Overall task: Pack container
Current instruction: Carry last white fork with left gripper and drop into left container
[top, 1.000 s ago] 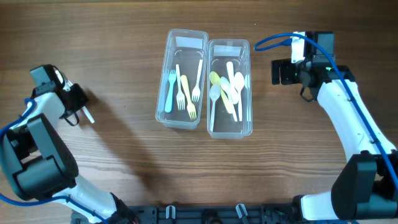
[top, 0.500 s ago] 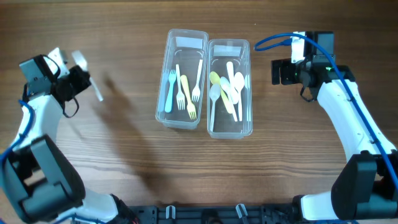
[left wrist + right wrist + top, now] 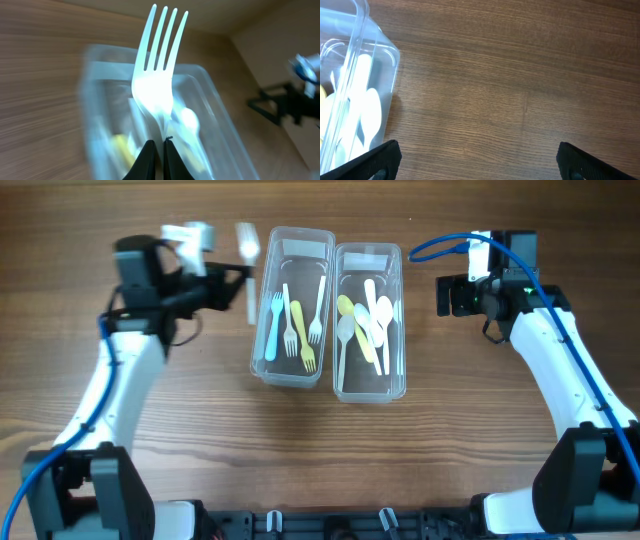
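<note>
- The white plastic fork (image 3: 155,85) has changed place most: a second ago we saw it far out at the table's left edge, and now it hangs in the air just beside the upper left corner of the left clear plastic tub (image 3: 300,232).
- The left gripper (image 3: 156,150) carries it, jaws pinched shut on the fork's handle, tines pointing away from the wrist. The left-wrist view is blurred, which we take as a sign of a fast swing.
- That tub already holds a blue fork (image 3: 271,326), a yellow fork (image 3: 301,330) and two white ones, so we judge this to be the carry step, with lowering and release not yet done.
- The right clear plastic tub (image 3: 368,248), touching the first along its long side, holds yellow and white spoons (image 3: 372,320); its contents look the same as before.
- The right gripper (image 3: 449,296) has not moved in that second: it hovers beside the spoon tub, jaws spread wide and empty.
- The wooden table (image 3: 200,430) shows no other loose cutlery, so we think this fork may be the last piece.
- We can read no brand, label or writing. Each tub has a pale frosted patch at its far end, but no letters show.
</note>
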Action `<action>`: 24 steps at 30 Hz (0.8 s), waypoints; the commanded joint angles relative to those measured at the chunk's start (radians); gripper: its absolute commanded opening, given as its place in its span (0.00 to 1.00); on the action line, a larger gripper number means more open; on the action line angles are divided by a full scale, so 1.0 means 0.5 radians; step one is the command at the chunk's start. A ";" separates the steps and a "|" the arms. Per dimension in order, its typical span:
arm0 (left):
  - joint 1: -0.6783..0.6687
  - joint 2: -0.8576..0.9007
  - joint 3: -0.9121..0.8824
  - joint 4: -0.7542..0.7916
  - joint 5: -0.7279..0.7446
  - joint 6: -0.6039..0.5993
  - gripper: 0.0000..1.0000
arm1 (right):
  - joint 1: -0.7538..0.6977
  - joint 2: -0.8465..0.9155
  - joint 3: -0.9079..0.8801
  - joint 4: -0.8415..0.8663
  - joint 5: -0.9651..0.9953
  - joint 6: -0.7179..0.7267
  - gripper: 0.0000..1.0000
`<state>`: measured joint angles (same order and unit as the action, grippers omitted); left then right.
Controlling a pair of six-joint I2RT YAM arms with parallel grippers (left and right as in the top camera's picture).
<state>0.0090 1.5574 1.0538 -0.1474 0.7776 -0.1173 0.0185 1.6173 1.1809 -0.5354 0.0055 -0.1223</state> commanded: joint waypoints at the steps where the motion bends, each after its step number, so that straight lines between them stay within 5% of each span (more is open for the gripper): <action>1: -0.225 -0.037 0.010 0.004 -0.124 0.018 0.04 | 0.002 -0.009 0.004 0.006 0.034 -0.017 1.00; 13: -0.552 -0.037 0.010 -0.052 -0.646 0.018 0.04 | 0.002 -0.009 0.004 0.006 0.034 -0.017 1.00; 14: -0.551 -0.037 0.010 -0.055 -0.647 0.018 0.09 | 0.002 -0.009 0.004 0.006 0.034 -0.016 1.00; 17: -0.549 -0.037 0.010 -0.051 -0.655 0.018 0.63 | 0.002 -0.009 0.004 0.006 0.034 -0.017 1.00; 20: -0.549 -0.037 0.010 -0.008 -0.656 0.018 0.87 | 0.002 -0.009 0.004 0.006 0.034 -0.017 1.00; 24: -0.530 -0.037 0.010 0.090 -0.782 0.018 1.00 | 0.002 -0.009 0.004 0.006 0.034 -0.017 1.00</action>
<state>-0.2626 1.5574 1.0538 -0.1291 0.4534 -0.1158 0.0185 1.6173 1.1805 -0.5354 0.0055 -0.1219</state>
